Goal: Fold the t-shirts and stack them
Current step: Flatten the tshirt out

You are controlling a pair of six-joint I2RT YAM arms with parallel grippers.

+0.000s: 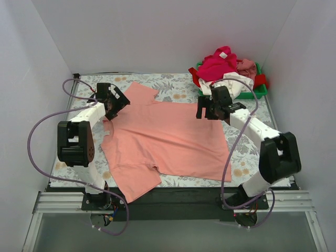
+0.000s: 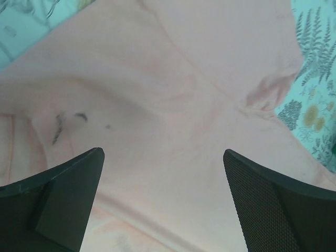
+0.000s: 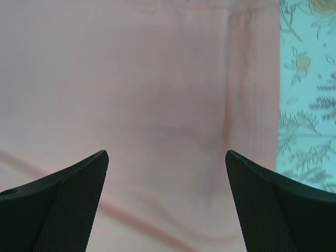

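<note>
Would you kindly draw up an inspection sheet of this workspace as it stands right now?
Surface: table with a floral cover, largely hidden under a shirt.
Job's things: salmon-pink t-shirt spread flat, collar toward the left arm; pile of other t-shirts, magenta, white, red and dusty pink, heaped in the green tray at the far right corner.
Clutter: nothing seen.
Grippers: left gripper open, above the shirt's far shoulder; right gripper open, above the shirt near its hem edge; neither holds anything.
Cables: purple cables loop loosely beside each arm, the right one crossing over the shirt's near right corner.
Surroundings: plain white walls on three sides.
</note>
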